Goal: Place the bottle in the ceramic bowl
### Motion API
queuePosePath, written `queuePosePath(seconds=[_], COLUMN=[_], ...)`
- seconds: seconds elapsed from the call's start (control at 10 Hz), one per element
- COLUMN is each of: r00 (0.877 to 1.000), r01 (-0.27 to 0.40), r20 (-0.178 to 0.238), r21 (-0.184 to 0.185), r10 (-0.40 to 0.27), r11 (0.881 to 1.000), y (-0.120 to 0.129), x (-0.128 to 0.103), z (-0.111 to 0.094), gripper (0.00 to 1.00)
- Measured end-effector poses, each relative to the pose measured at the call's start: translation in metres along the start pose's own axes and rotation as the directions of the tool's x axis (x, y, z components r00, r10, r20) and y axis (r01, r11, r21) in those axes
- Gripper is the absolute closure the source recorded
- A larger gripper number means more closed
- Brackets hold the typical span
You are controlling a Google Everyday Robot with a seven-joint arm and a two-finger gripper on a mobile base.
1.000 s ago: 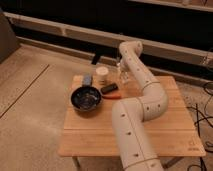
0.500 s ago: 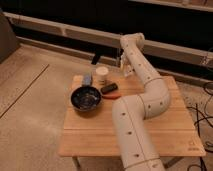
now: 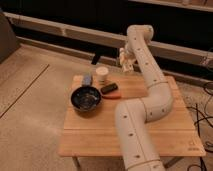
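Whitish, slim and partly see-through, the small bottle [image 3: 123,58] hangs in the air over the table's far edge, pinched in the two-finger gripper [image 3: 125,61], whose jaws are pressed in on it. It's well apart from the round glossy black ceramic bowl [image 3: 86,98] w/ pale speckles, which sits lower left on the light wooden table [image 3: 92,131]. Between them stand a short cream cylindrical cup [image 3: 102,75] and a flat black-and-orange item [image 3: 110,90], both just beside the bowl's far-right rim; a small bluish object [image 3: 87,80] lies behind the bowl. Step in hand, I judge: carry to bowl. To do it well: hold the bottle high enough to clear the cup, swing left & nearer, centre over the bowl, lower close to its bottom, then release, so it doesn't bounce out or clip the rim.
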Motion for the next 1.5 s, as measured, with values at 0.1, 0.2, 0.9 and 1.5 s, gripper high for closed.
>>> queuePosePath(seconds=[0.1,0.2,0.9,1.5], r00=[0.999,0.996,0.99,0.98], r01=[0.018,0.027,-0.034,-0.159], r20=[0.039,0.083,0.136,-0.075], r21=[-0.001,-0.003,0.057,0.261], r10=[-0.018,-0.026,0.026,0.184], r11=[1.0,1.0,0.998,0.952], y=[0.007,0.011,-0.028,-0.117], x=[0.003,-0.001,-0.013,0.021], z=[-0.013,-0.026,-0.046,0.023], gripper=[1.0,1.0,1.0,1.0])
